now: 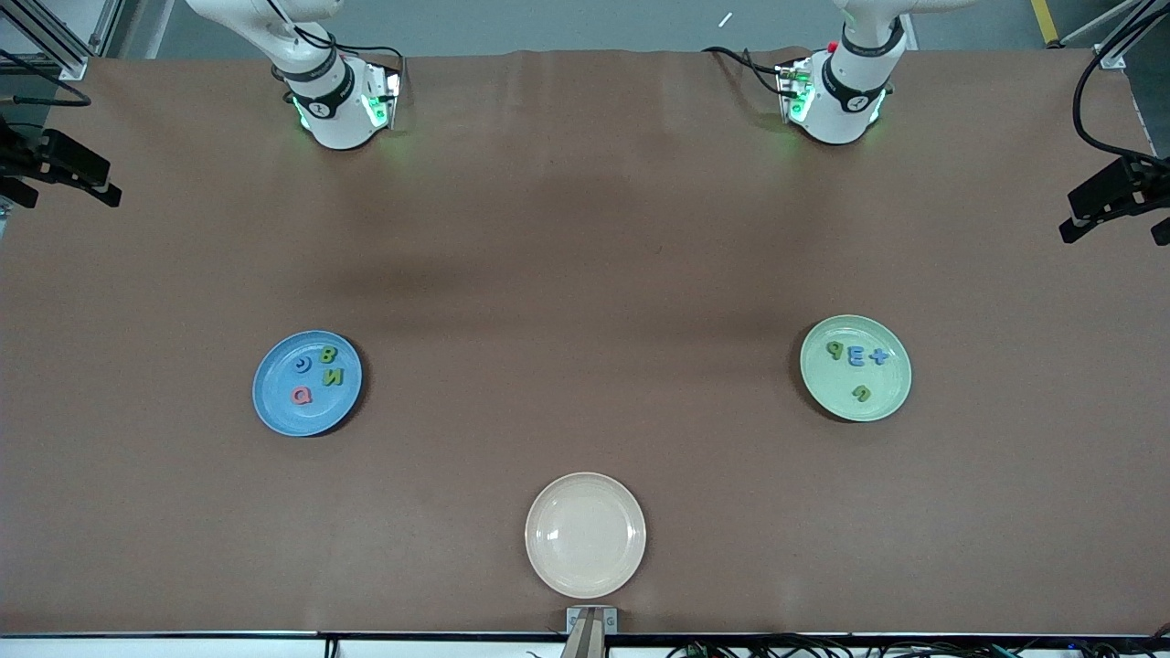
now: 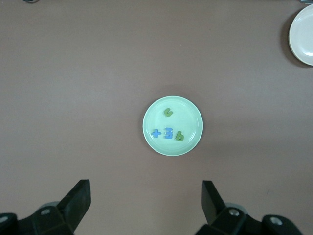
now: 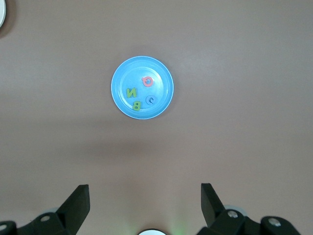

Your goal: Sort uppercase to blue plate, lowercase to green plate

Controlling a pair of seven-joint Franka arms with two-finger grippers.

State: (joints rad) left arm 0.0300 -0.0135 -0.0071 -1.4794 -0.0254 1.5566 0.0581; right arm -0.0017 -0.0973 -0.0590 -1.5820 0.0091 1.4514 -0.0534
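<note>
The blue plate [image 1: 274,384] lies toward the right arm's end and holds the uppercase letters: green B [image 1: 328,355], green N [image 1: 333,376], red Q [image 1: 301,395] and a blue ring [image 1: 303,366]. The green plate [image 1: 891,388] lies toward the left arm's end and holds the lowercase letters: green q [image 1: 834,348], blue E shape [image 1: 856,355], blue plus shape [image 1: 878,356] and green u [image 1: 860,393]. My left gripper [image 2: 145,188] hangs open and empty high over the table, looking down on the green plate [image 2: 188,115]. My right gripper [image 3: 145,188] hangs open and empty high above the blue plate [image 3: 127,76].
A cream plate [image 1: 585,535] with nothing on it sits near the table's front edge, midway between the two ends. Both arm bases [image 1: 334,110] [image 1: 836,100] stand along the edge farthest from the front camera. Brown tabletop spreads between the plates.
</note>
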